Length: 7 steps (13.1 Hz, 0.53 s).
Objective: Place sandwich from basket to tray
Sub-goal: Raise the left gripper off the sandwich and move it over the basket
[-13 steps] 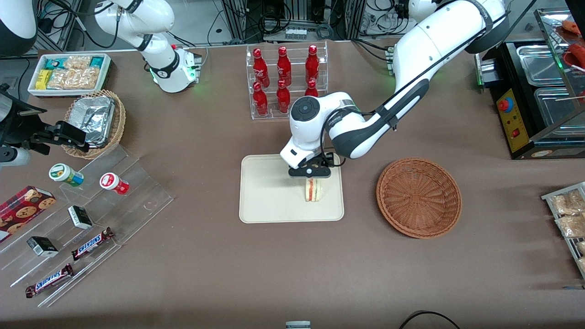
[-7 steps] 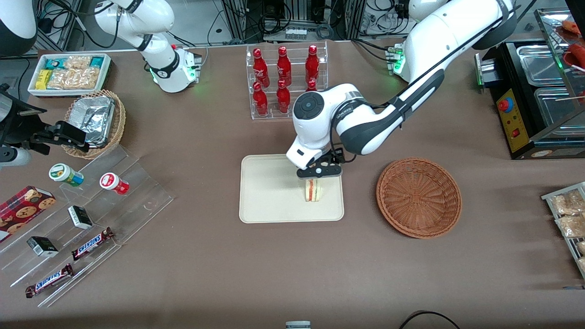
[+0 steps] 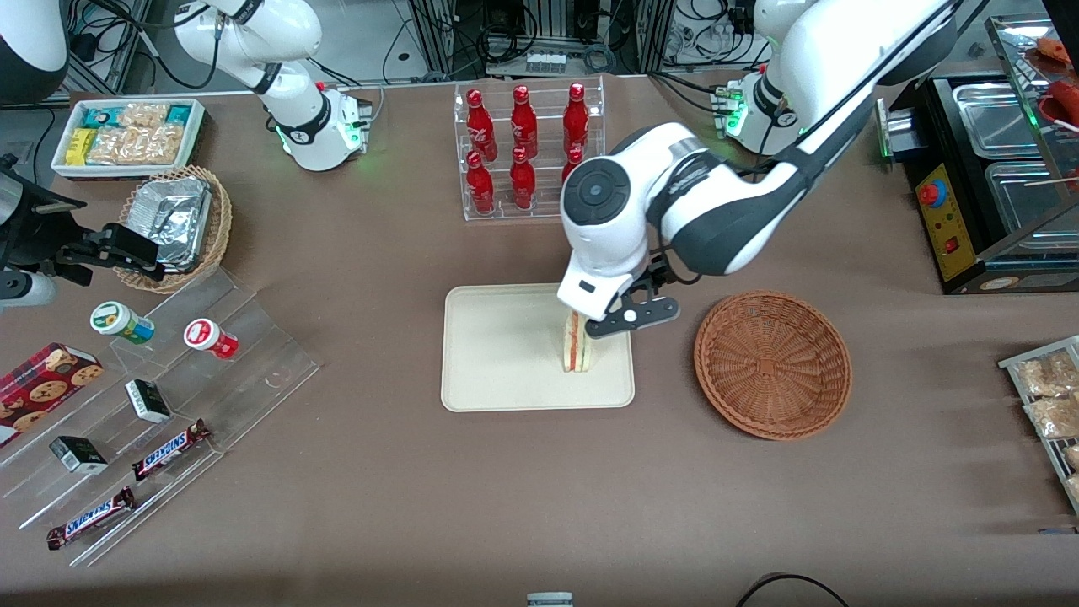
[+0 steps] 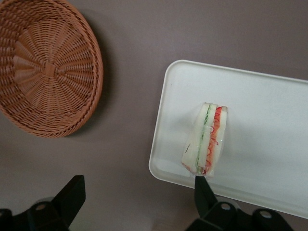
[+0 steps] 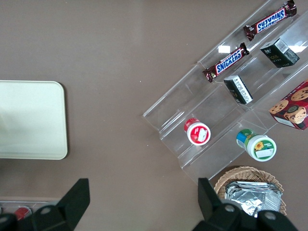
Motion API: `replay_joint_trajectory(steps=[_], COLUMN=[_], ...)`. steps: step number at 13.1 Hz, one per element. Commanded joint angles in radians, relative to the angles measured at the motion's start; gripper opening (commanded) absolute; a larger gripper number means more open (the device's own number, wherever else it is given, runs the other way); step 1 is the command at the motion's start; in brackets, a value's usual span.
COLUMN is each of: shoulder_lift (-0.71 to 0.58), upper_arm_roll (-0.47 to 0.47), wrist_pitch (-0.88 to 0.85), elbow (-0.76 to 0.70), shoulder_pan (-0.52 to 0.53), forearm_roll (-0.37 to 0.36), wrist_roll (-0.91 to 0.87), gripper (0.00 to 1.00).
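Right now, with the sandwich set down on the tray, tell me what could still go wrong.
The sandwich stands on edge near the tray's rim, so it could tip over.

The open gripper hangs well above it toward the basket; a low sideways move could clip the sandwich.

Bright, even overhead light; soft shadows, sharp focus, slight glare on acrylic.

My claw (image 3: 628, 319) hangs spread wide above the tray (image 3: 497, 354), at its edge nearest the basket (image 3: 772, 364). Below it, the upright sandwich (image 3: 578, 344) stands off to one side. Bare table (image 3: 666, 472) separates tray and basket.
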<state>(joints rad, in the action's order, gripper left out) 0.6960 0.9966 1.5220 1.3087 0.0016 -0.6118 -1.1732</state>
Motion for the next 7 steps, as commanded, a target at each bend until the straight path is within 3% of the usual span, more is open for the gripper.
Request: replay_joint_trajectory(steps=[1, 5, 7], shoulder_lift=[-0.015, -0.075, -0.162], upper_arm_roll=[0.024, -0.047, -0.2], wrist_pitch=[-0.075, -0.098, -0.094], elbow=[-0.078, -0.092, -0.091], shoulder_pan=[0.017, 0.021, 0.02], forearm_roll=[0.015, 0.046, 0.194], wrist_roll=[0.001, 0.061, 0.186], gripper=[1.0, 1.0, 1.0])
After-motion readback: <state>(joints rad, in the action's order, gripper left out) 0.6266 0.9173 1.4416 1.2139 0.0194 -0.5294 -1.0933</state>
